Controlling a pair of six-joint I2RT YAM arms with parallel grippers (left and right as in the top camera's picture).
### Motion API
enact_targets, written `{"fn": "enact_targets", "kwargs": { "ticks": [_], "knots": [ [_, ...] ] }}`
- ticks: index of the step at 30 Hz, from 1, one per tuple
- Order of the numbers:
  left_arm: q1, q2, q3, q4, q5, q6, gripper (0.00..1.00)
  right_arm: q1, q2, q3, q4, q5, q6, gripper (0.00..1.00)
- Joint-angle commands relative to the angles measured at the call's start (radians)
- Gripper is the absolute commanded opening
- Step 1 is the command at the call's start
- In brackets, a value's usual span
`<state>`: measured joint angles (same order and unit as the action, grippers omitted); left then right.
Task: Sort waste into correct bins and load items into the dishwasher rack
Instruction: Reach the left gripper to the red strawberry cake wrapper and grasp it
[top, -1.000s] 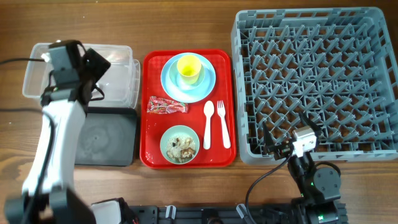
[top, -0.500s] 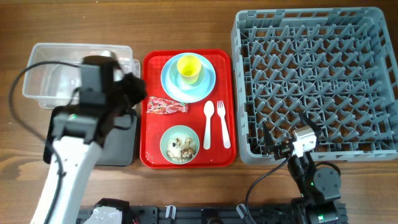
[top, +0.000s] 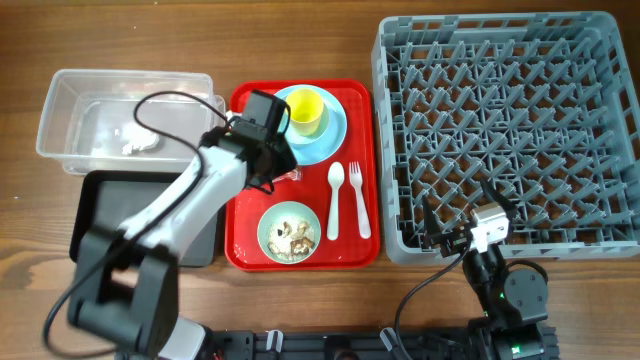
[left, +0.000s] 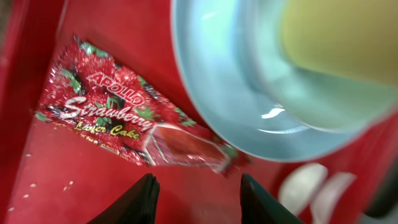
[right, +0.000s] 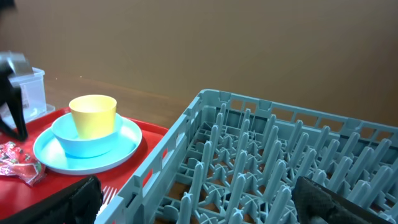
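My left gripper (top: 268, 152) is open and low over the red serving tray (top: 243, 232). In the left wrist view its fingertips (left: 198, 194) hover just short of the red-and-white wrapper (left: 118, 127), which lies beside the light blue plate (left: 249, 106). The yellow cup (top: 305, 110) stands in a blue bowl on that plate (top: 330, 135). A pale green bowl (top: 290, 232) holds brownish food scraps. A white fork (top: 335, 200) and spoon (top: 357, 195) lie side by side. A white tissue (top: 138, 140) lies in the clear tub (top: 70, 110). My right gripper (right: 199, 208) is open and empty at the front edge of the grey rack (top: 510, 130).
The black tray (top: 98, 200) sits in front of the clear tub, partly under my left arm. The rack holds nothing. The right wrist view shows the rack's pegs (right: 261, 162), the cup (right: 93, 115) and the wrapper (right: 18, 163).
My left arm has swung right from over the clear tub to the red tray, above the wrapper. The tissue now shows in the tub. The right arm has not moved.
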<state>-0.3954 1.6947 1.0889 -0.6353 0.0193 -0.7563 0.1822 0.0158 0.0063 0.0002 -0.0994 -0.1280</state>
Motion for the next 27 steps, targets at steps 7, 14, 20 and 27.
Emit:
{"fn": "enact_targets", "kwargs": {
  "ticks": [7, 14, 20, 27],
  "knots": [
    [0.001, 0.135, -0.014, 0.038, -0.021, -0.048, 0.5, -0.001, -0.002, -0.001, 0.005, 0.006, -0.003, 1.0],
    [-0.002, 0.137, -0.03, 0.045, -0.043, -0.047, 0.45, -0.001, -0.002, -0.001, 0.005, 0.006, -0.003, 1.0],
    [-0.002, 0.137, -0.031, 0.036, -0.043, -0.04, 0.08, -0.001, -0.002, -0.001, 0.005, 0.006, -0.003, 1.0],
    [0.013, 0.097, -0.03, 0.014, -0.044, -0.028, 0.04, -0.001, -0.002, -0.001, 0.005, 0.006, -0.003, 1.0]
  ]
}}
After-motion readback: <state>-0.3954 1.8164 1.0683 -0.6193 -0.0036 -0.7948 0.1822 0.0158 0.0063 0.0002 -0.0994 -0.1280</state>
